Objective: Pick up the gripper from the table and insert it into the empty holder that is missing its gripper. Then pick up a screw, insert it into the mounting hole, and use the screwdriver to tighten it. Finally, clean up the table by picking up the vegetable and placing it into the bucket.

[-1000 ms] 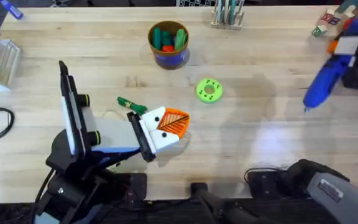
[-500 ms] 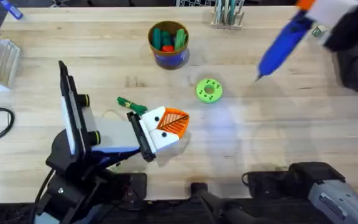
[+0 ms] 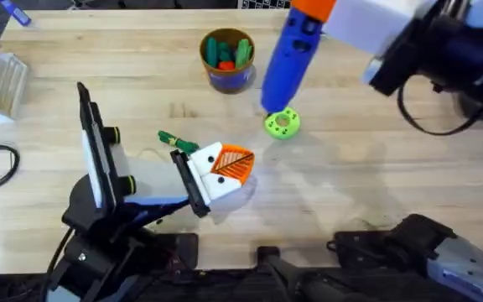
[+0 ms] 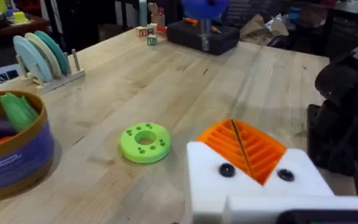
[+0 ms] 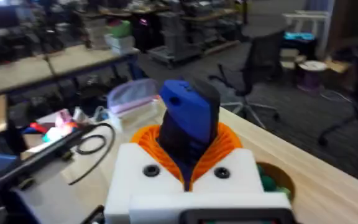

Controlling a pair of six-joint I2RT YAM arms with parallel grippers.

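Screwdriver [image 3: 290,59], a blue pen-shaped tool, hangs tip-down in the right claw [image 3: 313,8], whose orange pads are clamped around its upper barrel; in the right wrist view the blue body [image 5: 188,124] sits wedged between those pads. Its tip stands high in the air, well away from the bright-green disc [image 3: 282,122], a steep hold that probably readies it for driving a screw. The left claw [image 3: 233,165] rests low near the counter [image 3: 367,184], its two orange pads pressed together on nothing. A small dark-green vegetable [image 3: 174,141] lies on the counter just beside that claw's white block. The blue bucket [image 3: 227,59], standing beyond the disc, already holds green and orange toy pieces.
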